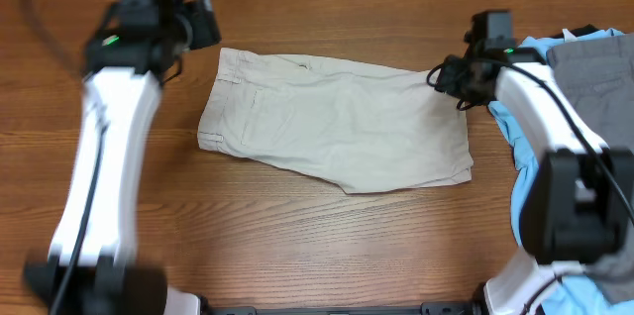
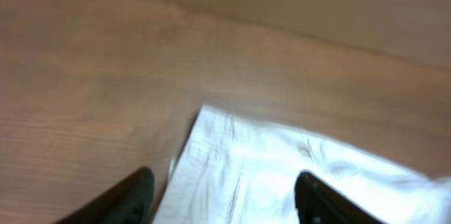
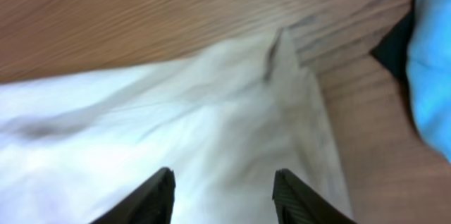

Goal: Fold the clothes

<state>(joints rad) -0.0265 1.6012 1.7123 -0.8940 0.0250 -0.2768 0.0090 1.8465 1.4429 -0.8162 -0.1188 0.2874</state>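
The beige khaki shorts point(image 1: 337, 122) lie flat across the middle of the table, waistband at the left, leg hems at the right. My left gripper point(image 1: 203, 23) hangs above the far left corner of the waistband; in the left wrist view its fingers point(image 2: 222, 196) are open over that corner of the shorts point(image 2: 282, 175). My right gripper point(image 1: 451, 77) is at the far right corner of the leg; in the right wrist view its fingers point(image 3: 222, 192) are open above the cloth point(image 3: 211, 111), holding nothing.
A light blue T-shirt point(image 1: 515, 127) and a grey garment point(image 1: 594, 82) lie piled at the right edge, under the right arm. The blue cloth also shows in the right wrist view point(image 3: 433, 62). The table point(image 1: 297, 246) is brown wood.
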